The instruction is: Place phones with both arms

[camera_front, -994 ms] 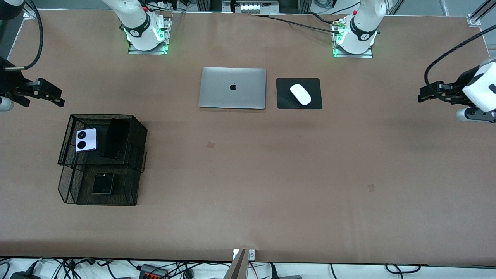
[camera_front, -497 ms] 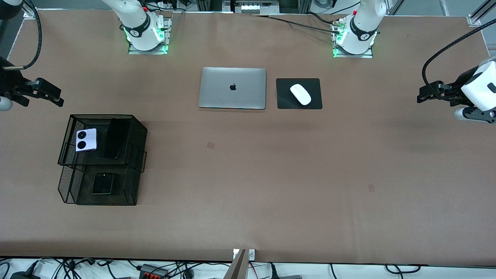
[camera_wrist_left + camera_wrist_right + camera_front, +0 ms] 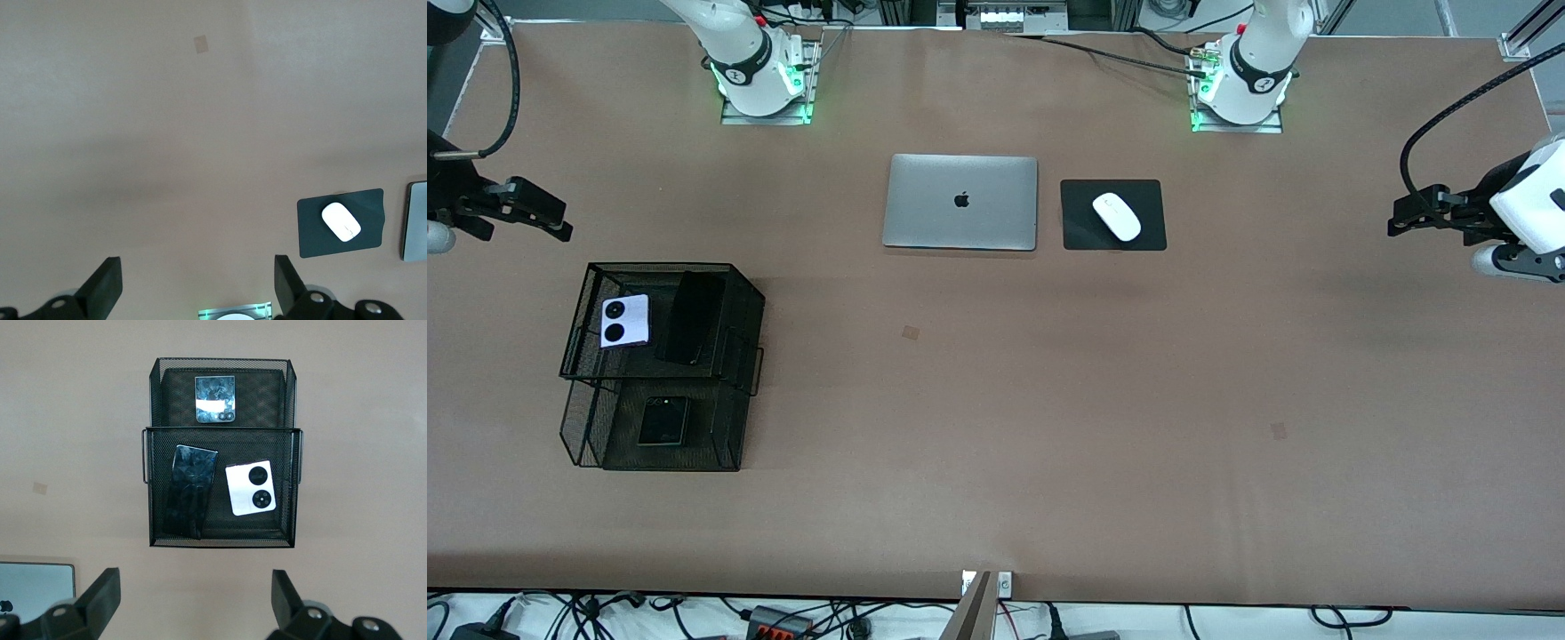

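A black two-tier wire-mesh rack (image 3: 747, 293) stands toward the right arm's end of the table. Its upper tier holds the lavender phone (image 3: 624, 321) with two black camera circles and the long black slab phone (image 3: 691, 317). Its lower tier, nearer the front camera, holds the small squarish black phone (image 3: 663, 420). The right wrist view shows the lavender phone (image 3: 251, 488), the slab (image 3: 191, 490) and the small black phone (image 3: 215, 399). My right gripper (image 3: 560, 229) is open and empty, held above bare table beside the rack. My left gripper (image 3: 1396, 220) is open and empty at the left arm's end.
A closed silver laptop (image 3: 960, 202) lies mid-table near the bases. A white mouse (image 3: 1117, 216) sits on a black pad (image 3: 1152, 233) beside it; both show in the left wrist view, mouse (image 3: 341, 222) and pad (image 3: 310, 233).
The right gripper has shifted only slightly; the left one has not moved. The phones and rack have not moved.
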You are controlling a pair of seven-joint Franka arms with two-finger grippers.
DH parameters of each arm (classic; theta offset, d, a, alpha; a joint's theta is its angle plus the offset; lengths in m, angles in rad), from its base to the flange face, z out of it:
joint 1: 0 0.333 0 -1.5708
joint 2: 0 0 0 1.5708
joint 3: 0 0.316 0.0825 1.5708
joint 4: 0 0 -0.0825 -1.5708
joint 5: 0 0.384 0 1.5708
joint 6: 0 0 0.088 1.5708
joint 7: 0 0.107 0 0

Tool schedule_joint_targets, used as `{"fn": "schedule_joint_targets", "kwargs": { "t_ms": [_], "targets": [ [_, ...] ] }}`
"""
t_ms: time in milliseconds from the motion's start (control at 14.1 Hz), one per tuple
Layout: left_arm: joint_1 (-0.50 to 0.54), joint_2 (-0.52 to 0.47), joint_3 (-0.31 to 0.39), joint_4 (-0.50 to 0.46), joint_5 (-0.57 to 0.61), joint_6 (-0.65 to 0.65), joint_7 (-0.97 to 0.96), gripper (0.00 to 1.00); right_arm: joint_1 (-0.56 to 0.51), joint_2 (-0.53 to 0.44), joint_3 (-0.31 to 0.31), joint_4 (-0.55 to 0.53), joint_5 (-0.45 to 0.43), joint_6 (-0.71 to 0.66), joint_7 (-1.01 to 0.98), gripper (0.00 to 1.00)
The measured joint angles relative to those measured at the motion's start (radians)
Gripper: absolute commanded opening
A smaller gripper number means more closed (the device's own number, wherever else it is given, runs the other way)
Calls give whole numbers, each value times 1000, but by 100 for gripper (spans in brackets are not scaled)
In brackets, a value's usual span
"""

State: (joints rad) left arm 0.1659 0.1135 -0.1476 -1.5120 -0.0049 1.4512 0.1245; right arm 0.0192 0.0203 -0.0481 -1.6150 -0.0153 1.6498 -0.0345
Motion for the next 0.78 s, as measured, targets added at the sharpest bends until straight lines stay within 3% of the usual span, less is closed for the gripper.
{"fn": "schedule_joint_targets", "kwargs": {
  "t_ms": [781],
  "targets": [
    [2, 1, 0, 0, 0, 0, 1, 100, -2, -2, 2, 0, 0, -19, -30, 100]
  ]
}}
